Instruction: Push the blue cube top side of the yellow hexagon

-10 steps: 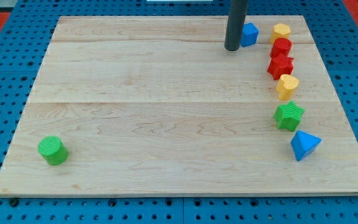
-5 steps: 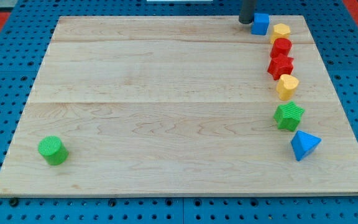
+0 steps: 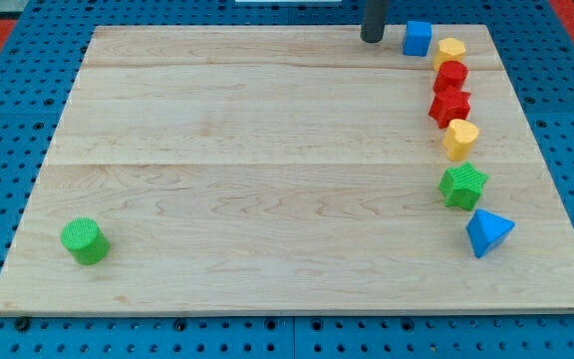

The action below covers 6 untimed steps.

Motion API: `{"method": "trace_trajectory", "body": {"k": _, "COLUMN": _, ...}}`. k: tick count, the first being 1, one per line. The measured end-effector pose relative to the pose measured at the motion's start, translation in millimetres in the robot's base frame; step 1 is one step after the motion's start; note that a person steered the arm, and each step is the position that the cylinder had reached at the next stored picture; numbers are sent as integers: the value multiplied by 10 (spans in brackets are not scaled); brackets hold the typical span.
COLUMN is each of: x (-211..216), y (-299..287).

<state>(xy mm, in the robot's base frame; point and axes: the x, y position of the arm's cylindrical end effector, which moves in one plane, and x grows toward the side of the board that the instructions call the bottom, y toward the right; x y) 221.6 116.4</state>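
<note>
1 blue cube (image 3: 418, 38) sits right of my tip (image 3: 372, 40).

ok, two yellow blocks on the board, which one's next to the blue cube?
The upper yellow hexagon, near the board's top edge, just right of the blue cube. The other yellow block sits lower, below the two red blocks.

Robot body: a single straight rod, round in section, dark grey to near black, with a smooth matt surface and a faint lighter sheen along one side. My tip (image 3: 372, 40) ends in a flat, blunt, slightly darker rim. No cables, screws or markings can be made out; the upper part is cut off by the frame.
</note>
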Motion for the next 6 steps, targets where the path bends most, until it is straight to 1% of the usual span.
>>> {"method": "trace_trajectory", "body": {"k": 3, "x": 46, "y": 529}}
{"method": "trace_trajectory", "body": {"k": 5, "x": 45, "y": 566}}
{"method": "trace_trajectory", "body": {"k": 6, "x": -29, "y": 701}}
